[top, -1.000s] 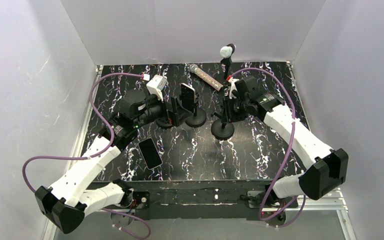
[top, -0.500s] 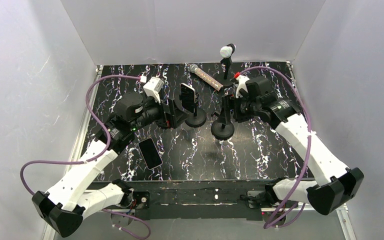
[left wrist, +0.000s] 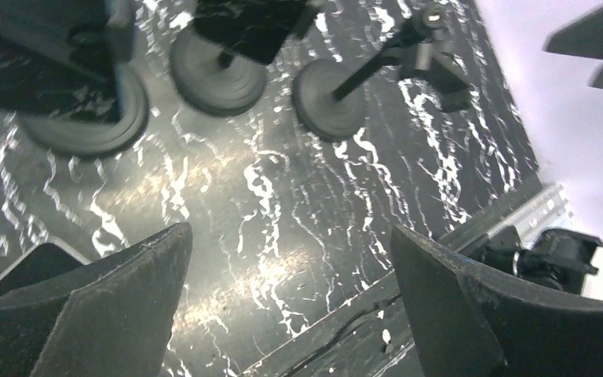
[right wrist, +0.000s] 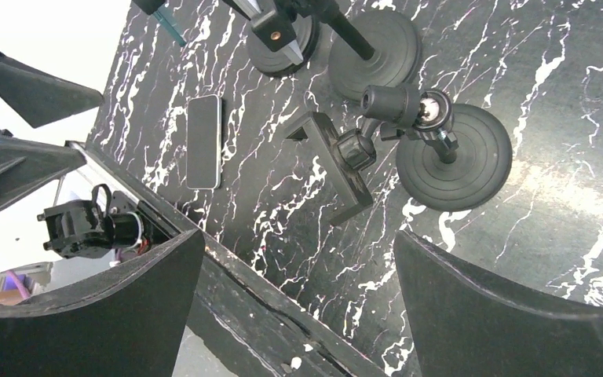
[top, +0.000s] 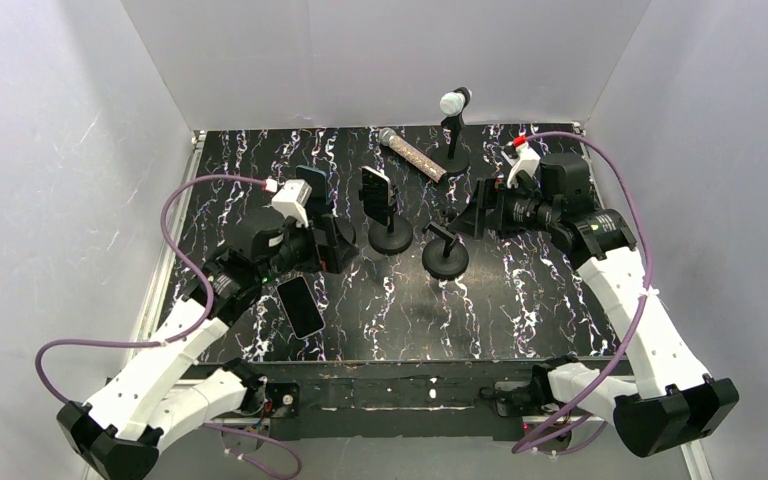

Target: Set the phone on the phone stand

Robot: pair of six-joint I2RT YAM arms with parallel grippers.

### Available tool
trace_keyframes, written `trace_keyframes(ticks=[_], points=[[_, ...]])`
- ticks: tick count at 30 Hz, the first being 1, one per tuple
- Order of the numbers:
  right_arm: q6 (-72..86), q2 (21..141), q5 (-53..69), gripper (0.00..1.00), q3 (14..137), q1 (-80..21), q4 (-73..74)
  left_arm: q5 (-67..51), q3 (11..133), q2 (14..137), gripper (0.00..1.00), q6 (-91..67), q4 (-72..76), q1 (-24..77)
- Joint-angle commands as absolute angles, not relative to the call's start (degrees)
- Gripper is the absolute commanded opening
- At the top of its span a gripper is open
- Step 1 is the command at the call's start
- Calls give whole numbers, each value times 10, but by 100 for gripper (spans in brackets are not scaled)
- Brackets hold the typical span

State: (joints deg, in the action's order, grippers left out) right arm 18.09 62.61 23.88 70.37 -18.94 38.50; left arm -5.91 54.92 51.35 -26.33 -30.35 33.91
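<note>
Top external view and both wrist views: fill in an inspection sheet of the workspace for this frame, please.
Surface: black white-veined marble tabletop, no spills seen.
Job's things: black smartphone lying flat near the left arm; empty black round-based phone stand mid-table, cradle vacant.
Clutter: second black phone mounted on its own stand; third dark phone apparently mounted beside the left arm; glittery microphone lying flat; white-headed microphone upright on its stand.
Grippers: left gripper open, empty; right gripper open, empty.
Cables: purple cables loop off both arms, snagging nothing.
Surroundings: plain white walls; nothing else seen.
</note>
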Motion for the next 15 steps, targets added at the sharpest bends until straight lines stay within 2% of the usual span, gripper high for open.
trace_keyframes(ticks=[1,8,15], points=[[192,627,272,98,691,-185,356,56,515,475,98,-332,-385,338],[195,632,276,98,684,-185,351,195,500,509,98,-492,-531,338],[196,637,285,98,680,-185,348,193,504,626,98,-539,-580,337]])
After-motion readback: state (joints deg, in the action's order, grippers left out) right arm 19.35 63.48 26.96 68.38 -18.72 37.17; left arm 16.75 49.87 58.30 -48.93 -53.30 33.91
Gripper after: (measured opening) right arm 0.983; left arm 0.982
